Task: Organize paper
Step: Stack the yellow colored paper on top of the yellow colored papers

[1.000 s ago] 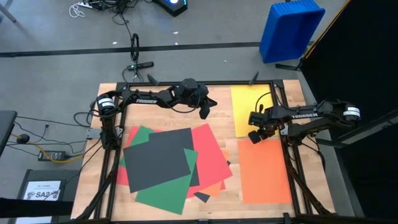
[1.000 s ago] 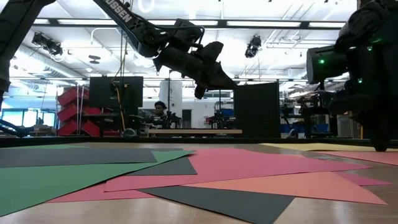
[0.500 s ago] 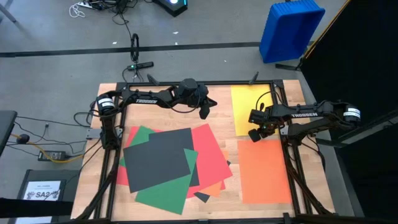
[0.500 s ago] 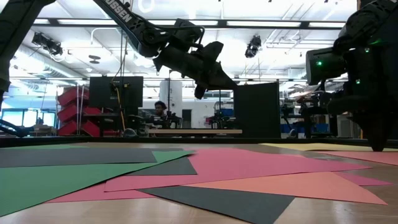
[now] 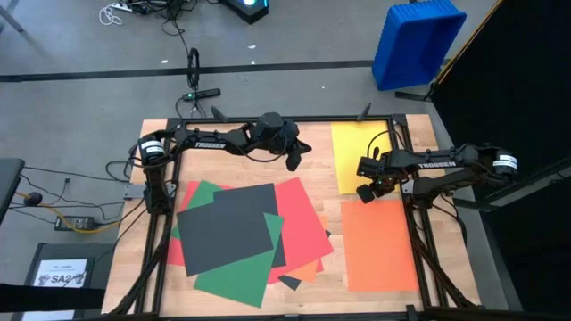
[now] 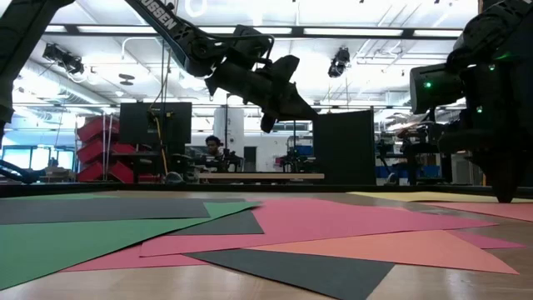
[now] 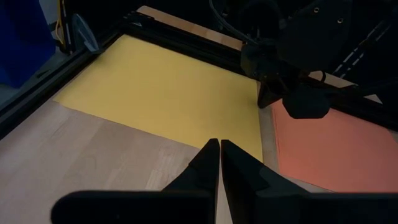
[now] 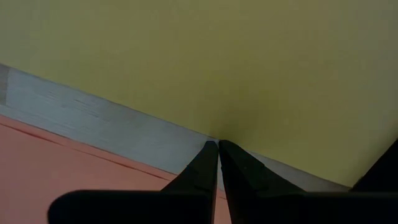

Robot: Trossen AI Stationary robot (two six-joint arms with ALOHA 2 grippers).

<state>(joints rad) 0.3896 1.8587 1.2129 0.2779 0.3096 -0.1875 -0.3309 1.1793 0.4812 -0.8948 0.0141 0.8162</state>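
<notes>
On the table's right side two sheets look sorted: the yellow sheet (image 5: pixel 359 157) lies flat at the far right corner and the orange sheet (image 5: pixel 379 244) sits just nearer, a thin strip of bare table (image 5: pixel 239 183) between them. Right gripper (image 5: pixel 366 194) is low at that strip by the yellow sheet's near edge, fingers pressed together, holding nothing. Left gripper (image 5: pixel 292 161) hangs above bare wood left of the yellow sheet, also pressed together and empty. Still to do, I'd judge: the overlapping pile (image 5: pixel 245 236) of black, green, red and orange paper at centre-left, untouched. Roughly a third done.
</notes>
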